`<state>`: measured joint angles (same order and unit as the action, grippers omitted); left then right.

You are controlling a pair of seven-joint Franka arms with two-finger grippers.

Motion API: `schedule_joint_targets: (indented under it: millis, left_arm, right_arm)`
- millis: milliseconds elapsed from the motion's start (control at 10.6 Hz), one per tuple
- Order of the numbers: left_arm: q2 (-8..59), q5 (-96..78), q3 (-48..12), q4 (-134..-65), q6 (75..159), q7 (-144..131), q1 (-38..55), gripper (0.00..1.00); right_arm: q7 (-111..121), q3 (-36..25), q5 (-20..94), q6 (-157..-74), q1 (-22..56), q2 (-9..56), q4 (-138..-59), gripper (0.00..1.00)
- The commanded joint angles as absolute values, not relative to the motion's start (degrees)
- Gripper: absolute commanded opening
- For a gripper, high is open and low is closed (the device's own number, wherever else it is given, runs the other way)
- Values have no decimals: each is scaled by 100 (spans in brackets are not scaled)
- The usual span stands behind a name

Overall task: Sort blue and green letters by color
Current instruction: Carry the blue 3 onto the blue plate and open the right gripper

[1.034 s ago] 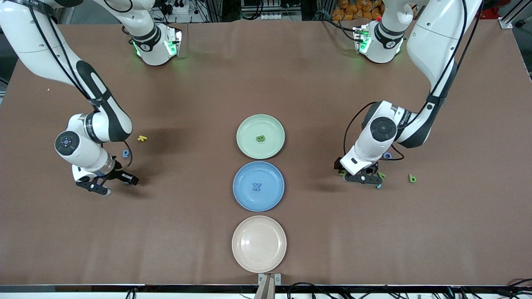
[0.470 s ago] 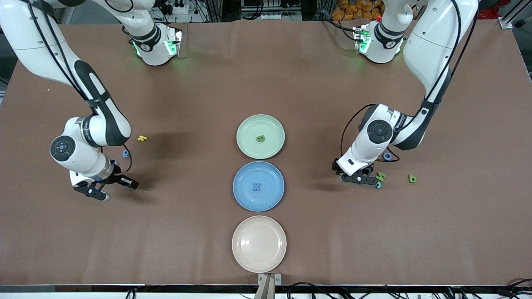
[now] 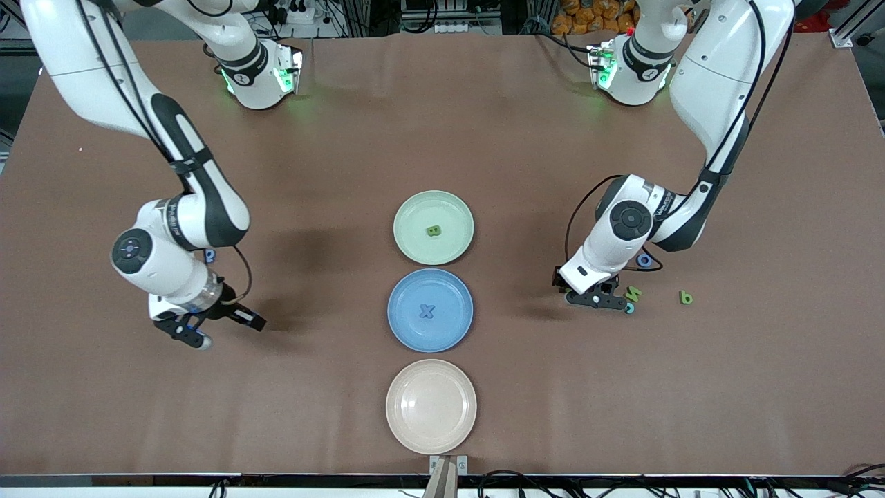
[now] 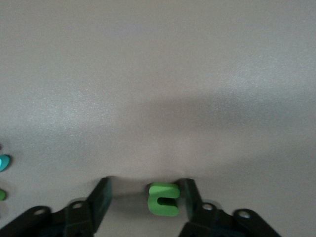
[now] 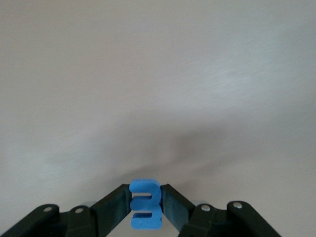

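Two white Franka arms worked over a brown counter [image 3: 525, 387] where three round plates stood in a row at the middle. The right pincer [image 5: 146, 207] hung over bare counter toward the right arm's end, its black fingers [image 5: 111, 205] clamped narrow on a small chunky blue letter [image 5: 145, 205]. The left pincer [image 4: 143, 205] sat low over the counter toward the left arm's end, its fingers [image 4: 101, 197] spread wide around a small chunky bright green letter [image 4: 163, 199], which touched one finger and stood clear of the other.

A small olive green letter [image 3: 433, 231] lay on the pale green plate [image 3: 415, 207], the plate farthest from the front camera. A small periwinkle blue X-shaped letter [image 3: 427, 312] lay on the blue plate [image 3: 408, 332] next in the row. The cream plate [image 3: 431, 406] stood nearest the camera.

Beside the left pincer, a green N-shaped letter [image 3: 633, 293] and a small teal letter [image 3: 629, 308] rested on the counter. A green b-shaped letter [image 3: 685, 297] lay near them, closer to the counter's end. A blue ring-shaped letter [image 3: 644, 261] lay partly hidden under the left arm. Another small blue letter [image 3: 209, 256] showed partly from under the right arm.
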<state>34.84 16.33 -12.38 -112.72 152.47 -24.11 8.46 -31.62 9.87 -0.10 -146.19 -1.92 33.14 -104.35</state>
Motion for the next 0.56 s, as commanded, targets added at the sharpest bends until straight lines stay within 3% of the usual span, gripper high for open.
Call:
schedule_joint_targets:
  millis: [0, 94, 376, 470]
  left_arm:
    - [3568, 1749, -1283, -11180, 15293, -2364, 800, 53]
    - [3568, 1749, -1283, -11180, 15293, -2364, 800, 50]
    - [3568, 1749, -1283, -11180, 15293, -2356, 800, 22]
    - [3560, 1758, -1283, -11180, 15293, -2355, 800, 19]
  right_arm:
    - [-3830, 941, 246, -14519, 428, 3348, -10065, 0]
    - [-4041, 923, 307, -14520, 683, 3418, -9881, 0]
    - [-4840, 661, 343, -14528, 1622, 3795, -9319, 0]
    - [-5112, 590, 325, -14528, 1930, 3953, -9082, 0]
